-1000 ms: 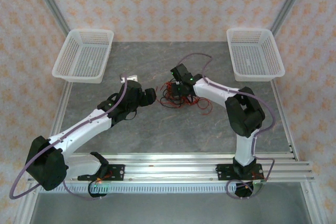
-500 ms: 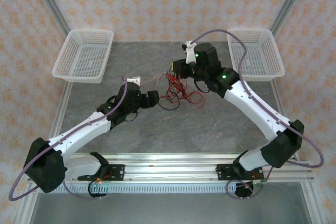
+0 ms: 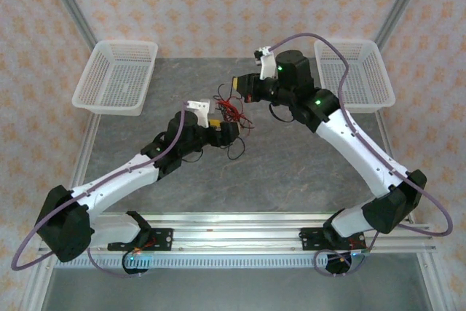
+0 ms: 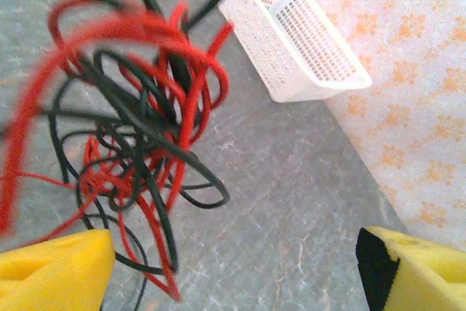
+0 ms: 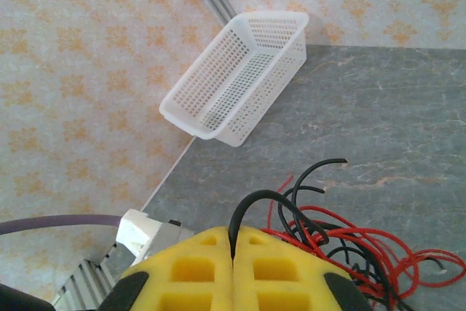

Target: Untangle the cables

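Grey marbled table [image 3: 277,172] inside walls of orange-patterned paper; one white mesh basket at the far left [image 3: 109,105], a second at the far right [image 3: 357,105].

Cables [image 3: 231,111]: one tangled bundle of red and black strands near the middle of the table, between the two grippers; in the top view its long axis runs from the far side toward the near edge, black strands uppermost just beside the right gripper [image 3: 239,85], a black loop trailing lowest beside the left gripper [image 3: 227,127]; whether that loop touches the table cannot be told.

Right gripper [image 5: 233,274]: yellow pads [image 5: 193,271] pressed together, a black strand emerging from the seam between them; remaining cables [image 5: 342,253] spread to the right of the pads; left basket [image 5: 240,78] beyond.

Left gripper [image 4: 233,274]: jaws wide apart, yellow pads [image 4: 51,271] at the lower corners of its wrist view, bare table between them; cables [image 4: 138,129] hang as a knot ahead of the left-hand pad, strands running upward out of frame, loops downward; one red strand ends just beside that pad; contact cannot be told; right basket [image 4: 306,71] behind.
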